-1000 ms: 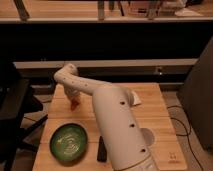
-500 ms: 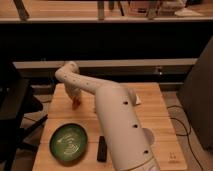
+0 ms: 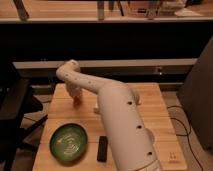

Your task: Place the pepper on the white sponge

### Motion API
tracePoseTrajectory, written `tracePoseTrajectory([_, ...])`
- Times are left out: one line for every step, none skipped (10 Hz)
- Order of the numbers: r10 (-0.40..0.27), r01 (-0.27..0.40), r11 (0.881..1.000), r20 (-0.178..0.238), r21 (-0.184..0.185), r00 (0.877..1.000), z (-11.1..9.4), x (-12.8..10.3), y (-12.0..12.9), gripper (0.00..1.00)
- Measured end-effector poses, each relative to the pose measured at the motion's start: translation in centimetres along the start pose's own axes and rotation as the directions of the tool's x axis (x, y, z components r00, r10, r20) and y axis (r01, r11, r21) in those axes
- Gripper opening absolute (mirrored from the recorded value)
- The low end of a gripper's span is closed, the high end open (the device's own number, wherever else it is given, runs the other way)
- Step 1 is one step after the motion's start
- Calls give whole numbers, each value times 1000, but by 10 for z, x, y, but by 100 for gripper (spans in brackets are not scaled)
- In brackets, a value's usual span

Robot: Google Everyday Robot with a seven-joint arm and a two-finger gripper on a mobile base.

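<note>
No text, label, brand or number can be read anywhere. A small faint mark on the near right corner of the wooden table point(image 3: 152, 111) cannot be made out. The gripper point(image 3: 75, 96) hangs over the table's far left part, closed and empty.

The arm point(image 3: 120, 115) was thick, rounded and cream-white, dotted with small dark holes; its pincer point(image 3: 75, 95) hung over the counter's point(image 3: 150, 107) far-left part.
</note>
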Motion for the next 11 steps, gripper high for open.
tracePoseTrajectory([-3, 3, 1000, 0, 0, 1000, -1, -3, -2, 6])
tracePoseTrajectory([-6, 6, 1000, -1, 0, 1000, -1, -4, -1, 13])
tracePoseTrajectory([-13, 13, 1000, -5, 1, 1000, -1, -6, -2, 19])
tracePoseTrajectory([-17, 17, 1000, -8, 2, 1000, -3, -6, -2, 25])
tracePoseTrajectory([-17, 17, 1000, -8, 3, 1000, -4, -6, -2, 28])
tracePoseTrajectory([-20, 20, 1000, -9, 3, 1000, -5, -6, -2, 29])
tracePoseTrajectory([-21, 21, 1000, -7, 3, 1000, -6, -7, -1, 27])
tracePoseTrajectory([-25, 25, 1000, -11, 6, 1000, -10, -10, 3, 12])
tracePoseTrajectory([-27, 27, 1000, -12, 6, 1000, -11, -10, 2, 12])
tracePoseTrajectory([-28, 29, 1000, -14, 7, 1000, -11, -9, 2, 12])
tracePoseTrajectory([-33, 33, 999, -15, 6, 999, -12, -9, 2, 9])
